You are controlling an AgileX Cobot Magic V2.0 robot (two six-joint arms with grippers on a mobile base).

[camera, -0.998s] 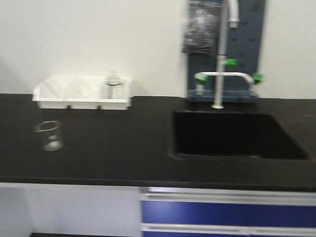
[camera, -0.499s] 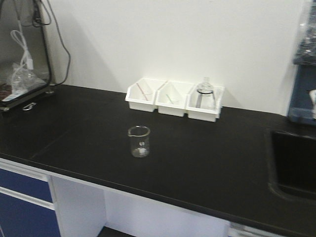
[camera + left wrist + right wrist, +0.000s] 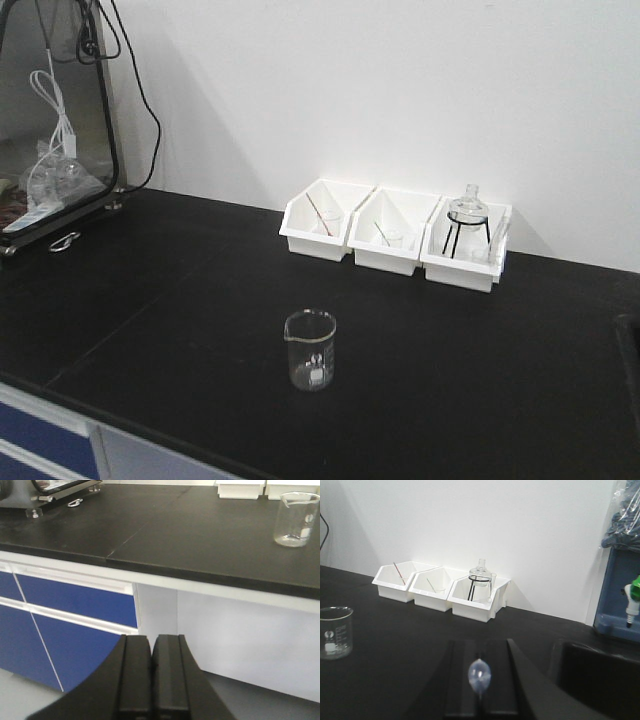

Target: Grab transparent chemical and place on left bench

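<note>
Case: far left of the bins, a glass-fronted case (image 3: 55, 120) runs off the frame; what sits behind its pane is murky.
Left gripper: the left gripper (image 3: 151, 672) is higher than the bench (image 3: 180, 290) top, fingers pressed flat together, nothing between them.
Beaker: the beaker (image 3: 310, 350) stands on the bench in front of the bins (image 3: 385, 260), well apart from them, nearer the front edge.
Axis: long axis vertical, mouth up; the pouring lip looks to point left.
Flask: a flask (image 3: 467, 212) on a tripod is in the right-hand bin.
Sink: right of the bins, the sink (image 3: 590, 675) is only partly in frame.
Right gripper: the right gripper (image 3: 480, 700) is blurred, with a pale blob at its tip. I cannot tell its opening.
</note>
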